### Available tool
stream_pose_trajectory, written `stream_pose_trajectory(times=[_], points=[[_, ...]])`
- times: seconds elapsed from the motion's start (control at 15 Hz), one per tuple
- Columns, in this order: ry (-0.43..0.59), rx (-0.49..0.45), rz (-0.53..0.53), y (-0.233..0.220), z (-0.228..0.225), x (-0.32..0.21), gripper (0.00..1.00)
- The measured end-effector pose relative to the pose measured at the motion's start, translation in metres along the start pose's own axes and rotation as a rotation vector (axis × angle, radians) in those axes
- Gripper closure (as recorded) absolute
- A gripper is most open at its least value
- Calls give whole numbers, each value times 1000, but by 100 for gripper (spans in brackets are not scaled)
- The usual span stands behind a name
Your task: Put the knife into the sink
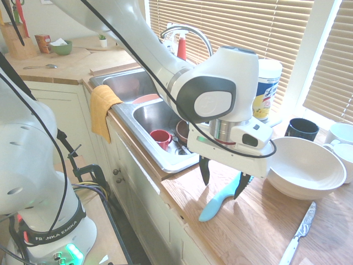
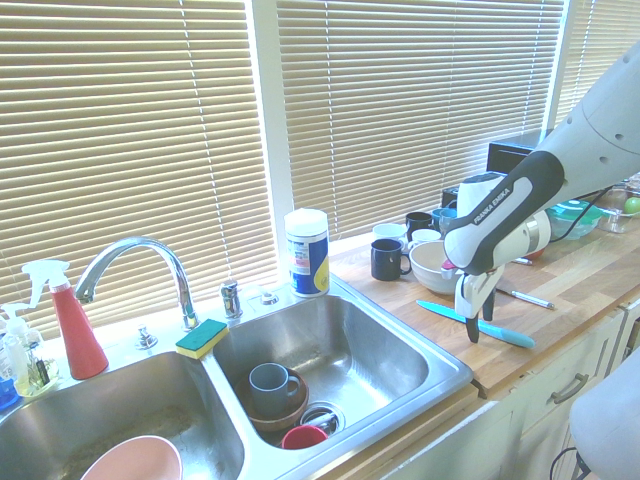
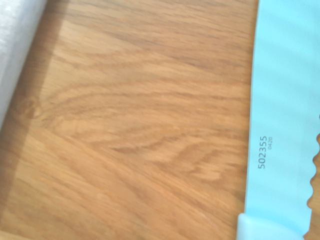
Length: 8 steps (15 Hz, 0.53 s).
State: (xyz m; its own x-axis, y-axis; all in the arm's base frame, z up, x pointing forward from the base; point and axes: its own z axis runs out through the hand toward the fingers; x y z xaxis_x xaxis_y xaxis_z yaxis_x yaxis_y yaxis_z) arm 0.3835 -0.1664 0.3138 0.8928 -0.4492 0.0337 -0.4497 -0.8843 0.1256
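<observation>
The light turquoise knife (image 1: 214, 206) lies flat on the wooden counter, to the right of the sink (image 1: 128, 114). Only its handle end shows in the first exterior view, since the gripper body hides the blade. My gripper (image 1: 223, 179) hangs well above the knife, open, with nothing held. From the other side the knife (image 2: 512, 336) lies along the counter beside the sink (image 2: 432, 357), with the gripper (image 2: 479, 320) well above it. The wrist view shows the serrated blade (image 3: 280, 115) close up, with small print on it.
A large white bowl (image 1: 304, 165) sits just behind the knife, and a metal knife (image 1: 300, 231) lies to its right. A black mug (image 1: 301, 128), a wipes canister (image 1: 267, 83) and a yellow cloth (image 1: 101, 108) are nearby. The near basin holds a red cup (image 1: 160, 137) and dishes.
</observation>
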Motion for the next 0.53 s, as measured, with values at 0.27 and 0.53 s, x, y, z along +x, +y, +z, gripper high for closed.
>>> stream_pose_trajectory(times=[0.27,0.53], points=[[3,3,8,3,0,1,100],[-15,47,64,12,3,1,100]])
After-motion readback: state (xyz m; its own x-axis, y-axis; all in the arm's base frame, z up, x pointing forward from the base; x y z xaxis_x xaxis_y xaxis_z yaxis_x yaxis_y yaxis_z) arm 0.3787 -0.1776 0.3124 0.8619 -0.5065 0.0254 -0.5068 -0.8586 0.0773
